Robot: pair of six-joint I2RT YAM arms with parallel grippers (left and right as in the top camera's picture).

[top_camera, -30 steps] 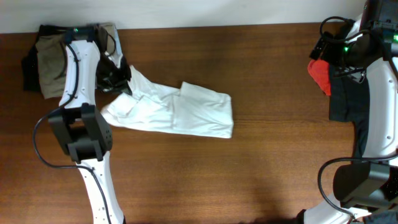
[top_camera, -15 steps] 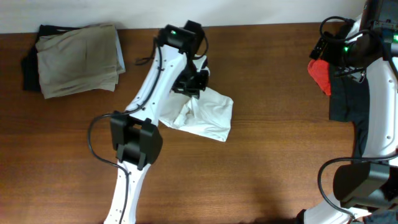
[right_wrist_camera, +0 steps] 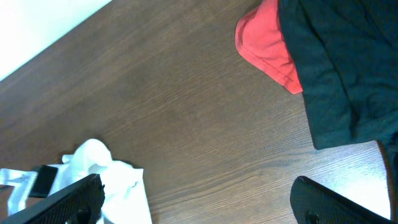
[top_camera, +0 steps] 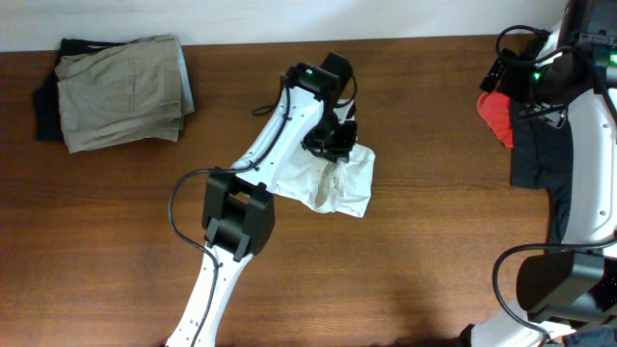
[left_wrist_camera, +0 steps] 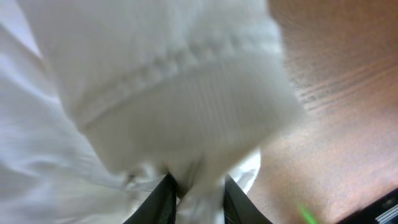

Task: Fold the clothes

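White T-shirt (top_camera: 339,183) is in a folded strip, its left end being brought over onto the right end, mid-table, right of centre, on the wood table (top_camera: 415,270). Left gripper (left_wrist_camera: 198,198) is opening to release it at a ribbed hem, and cloth is seen loose between the parting fingers (left_wrist_camera: 163,202) in the wrist view. Right gripper (right_wrist_camera: 196,196) is spread wide with nothing held, above the red garment (right_wrist_camera: 267,46) and black garment (right_wrist_camera: 336,68) at the right edge. Folded khaki garment (top_camera: 120,87) is at the far left, well apart.

Step judged: shirt is being folded over. No clean crease is visible, but folding proper is already under way.

Next move: folded-over end needs to be laid down and straightened. A second corner probably has to be taken by the right gripper, as thin fabric is expected to stay crumpled under a one-point grip.
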